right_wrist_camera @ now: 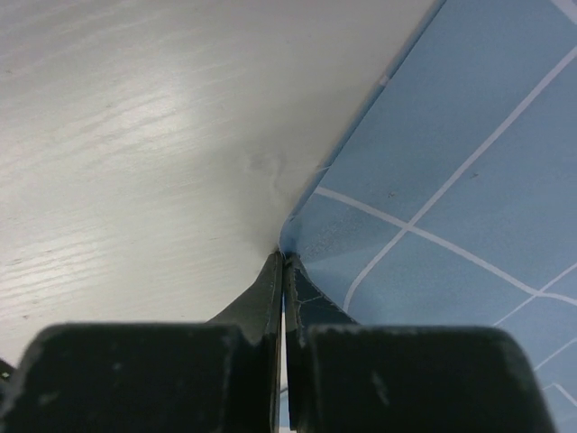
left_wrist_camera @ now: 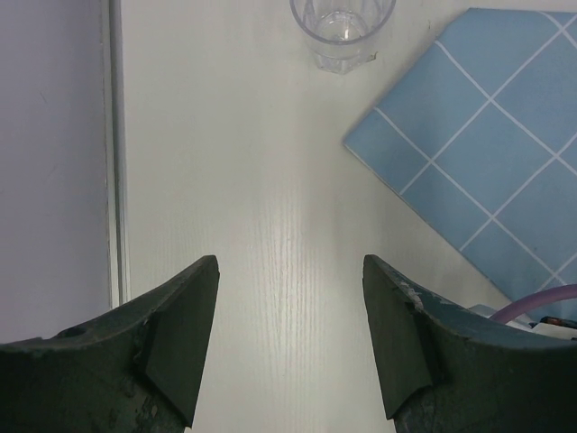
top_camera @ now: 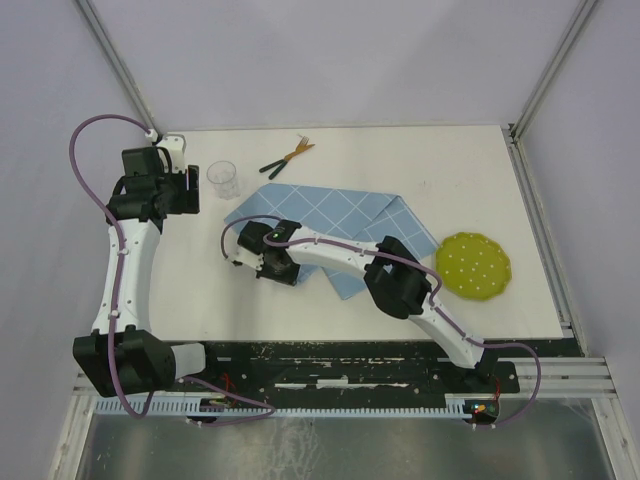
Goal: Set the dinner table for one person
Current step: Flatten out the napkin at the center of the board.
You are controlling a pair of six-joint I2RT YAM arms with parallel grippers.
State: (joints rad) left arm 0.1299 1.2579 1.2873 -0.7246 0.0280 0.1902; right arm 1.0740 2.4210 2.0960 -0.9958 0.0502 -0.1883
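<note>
top external: the dinner table (top_camera: 450, 170) spans the whole field under both arms. the left gripper (top_camera: 191, 190) hangs over its far left part, just beside a clear glass (top_camera: 223, 180). the right gripper (top_camera: 238, 257) sits low at the left edge of a blue gridded cloth (top_camera: 320, 215); its tips are too small to read here. dark-handled cutlery (top_camera: 287, 157) lies beyond the cloth, and a green dotted plate (top_camera: 473, 265) lies well apart to the right.

left wrist: bare dinner table (left_wrist_camera: 270, 180) fills the gap between the fingers (left_wrist_camera: 180, 343). the left gripper (left_wrist_camera: 288, 334) stands wide and holds nothing. the glass (left_wrist_camera: 343, 32) is cut off by the top edge, the cloth (left_wrist_camera: 487, 153) by the right edge.

right wrist: the dinner table (right_wrist_camera: 135, 135) lies ahead and to the left of the jaws, the cloth (right_wrist_camera: 451, 180) to the right. the right gripper (right_wrist_camera: 283, 263) is pressed together, its tips pinching the cloth's edge; the gripper body hides what lies underneath.
</note>
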